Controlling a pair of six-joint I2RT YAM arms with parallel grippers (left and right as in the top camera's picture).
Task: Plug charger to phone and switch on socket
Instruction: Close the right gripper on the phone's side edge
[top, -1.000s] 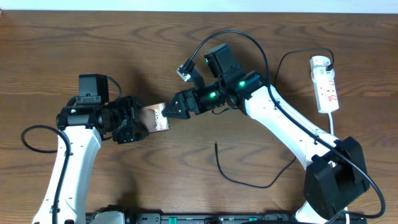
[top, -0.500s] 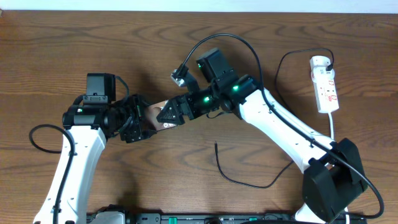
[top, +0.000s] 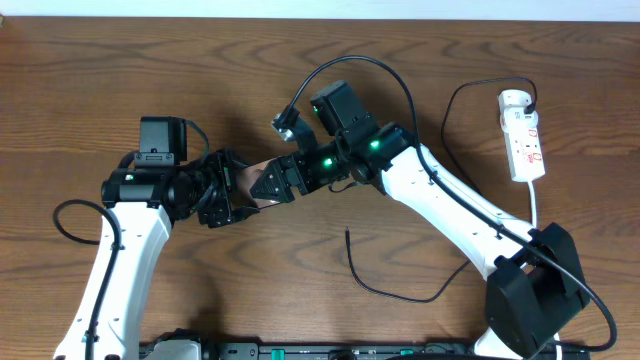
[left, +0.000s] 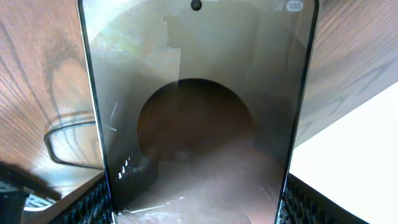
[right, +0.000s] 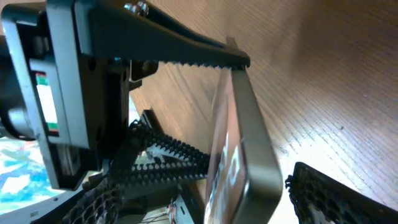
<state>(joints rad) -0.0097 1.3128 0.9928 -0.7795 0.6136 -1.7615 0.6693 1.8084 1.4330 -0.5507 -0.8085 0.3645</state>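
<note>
The phone (top: 249, 182) is held above the table at centre left, its bronze-brown face filling the left wrist view (left: 199, 124). My left gripper (top: 222, 190) is shut on its lower edges (left: 199, 208). My right gripper (top: 269, 183) is open, its fingers (right: 214, 199) straddling the phone's other end (right: 244, 146) with gaps on both sides. The charger (top: 400, 297) lies loose on the table, its free tip (top: 347, 232) below my right arm. The socket (top: 524, 140) lies at the far right with a black plug (top: 530, 97) at its top.
The socket's white lead (top: 535, 205) runs down behind my right arm's base. A black cable (top: 400, 70) loops over my right wrist. The wood table (top: 200, 80) stretches to the far edge.
My right gripper has moved very slightly left and its fingers now cover the phone's end. My left gripper has shifted a little to the right with the phone.
</note>
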